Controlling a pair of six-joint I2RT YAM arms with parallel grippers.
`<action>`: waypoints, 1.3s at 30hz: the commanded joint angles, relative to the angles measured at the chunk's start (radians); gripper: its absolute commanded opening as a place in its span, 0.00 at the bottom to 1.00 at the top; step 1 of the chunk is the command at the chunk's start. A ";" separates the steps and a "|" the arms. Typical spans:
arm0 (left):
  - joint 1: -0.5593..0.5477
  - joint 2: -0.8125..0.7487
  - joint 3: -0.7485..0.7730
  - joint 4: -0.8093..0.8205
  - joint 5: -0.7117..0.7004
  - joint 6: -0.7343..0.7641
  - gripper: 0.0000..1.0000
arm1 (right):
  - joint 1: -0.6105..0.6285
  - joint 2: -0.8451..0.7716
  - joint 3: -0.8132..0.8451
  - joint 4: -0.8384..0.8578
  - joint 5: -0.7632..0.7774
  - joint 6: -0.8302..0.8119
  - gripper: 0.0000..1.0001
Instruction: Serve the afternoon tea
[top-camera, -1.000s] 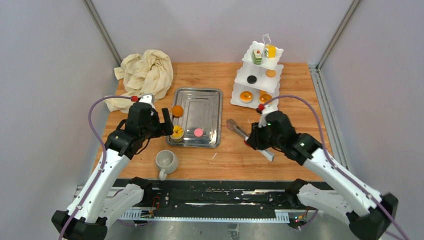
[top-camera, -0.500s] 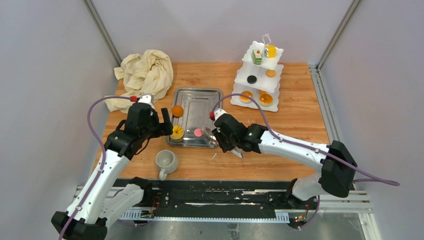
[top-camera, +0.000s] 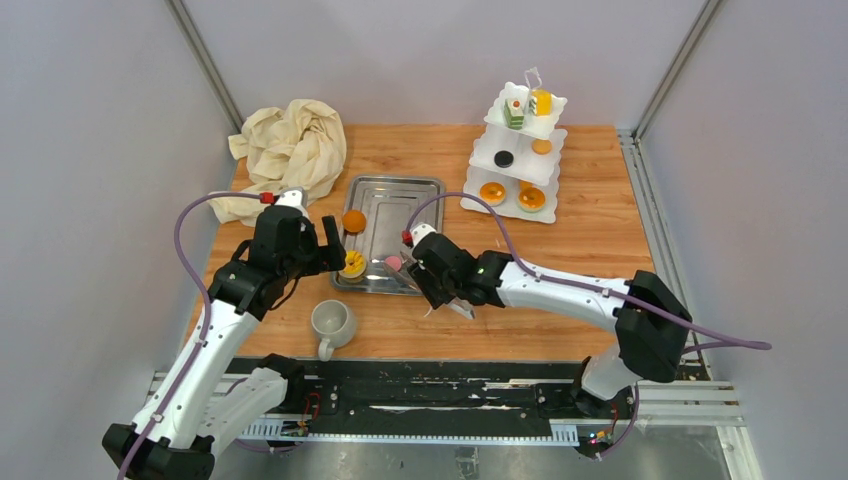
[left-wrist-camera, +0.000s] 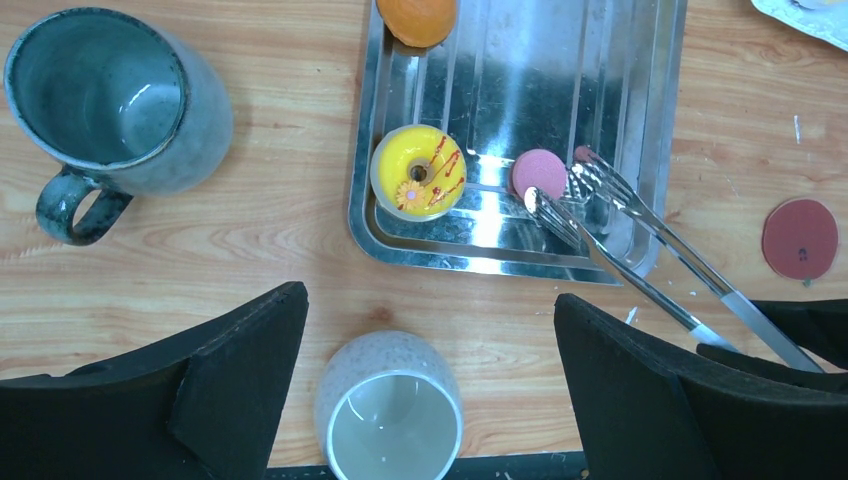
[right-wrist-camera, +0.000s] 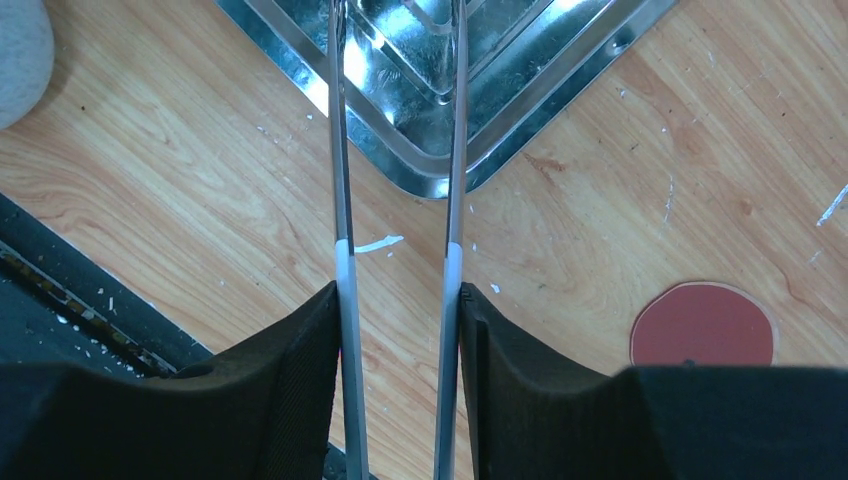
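Lying flat on the tray (left-wrist-camera: 480, 262) floor close to its near rim, the pink cake (left-wrist-camera: 539, 172) has the two tips of the tongs (left-wrist-camera: 620, 270) on either side of it. One tip is at its near edge and the other just beside it on the right. Real contact can't be told.

The right gripper (right-wrist-camera: 400, 300) is grasping the tongs. Both fingers press the outsides of the two steel arms, which stay spread apart. This gripper sits over the tabletop (top-camera: 590, 240) just off the tray's near-right corner.

The yellow ring cake (left-wrist-camera: 418, 172) is in the tray's near-left corner, near the pink one but not touching it. The orange cake (left-wrist-camera: 418, 18) is further back along the left rim.

The left gripper (left-wrist-camera: 430, 305) is released, jaws wide, nothing between them, hovering over the tray's near-left edge. The off-white mug (left-wrist-camera: 392, 410) stands upright on the tabletop under it, just outside the tray. The grey mug (left-wrist-camera: 110, 95) is also upright, apart from the tray.

The white three-tier stand (top-camera: 522, 160) is at the far right of the tabletop, well apart from the tray.
- Bottom tier: two orange tarts (top-camera: 492, 192).
- Middle tier: a black cake (top-camera: 503, 158) and a small orange one.
- Top tier: a green-layered cake (top-camera: 514, 112) next to an orange-yellow piece.

The cream cloth (top-camera: 290, 145) is bunched at the far left. A red disc (right-wrist-camera: 703, 323) lies flat on the wood right of the tray.
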 joint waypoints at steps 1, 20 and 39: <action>0.007 -0.014 0.016 -0.006 -0.003 0.012 0.98 | 0.018 0.036 0.048 0.028 0.054 -0.016 0.44; 0.007 -0.012 0.013 -0.009 -0.016 0.019 0.98 | 0.004 -0.016 0.083 0.008 0.145 0.010 0.14; 0.007 0.004 0.007 0.011 0.002 0.017 0.98 | -0.417 -0.536 -0.023 -0.174 0.058 0.034 0.10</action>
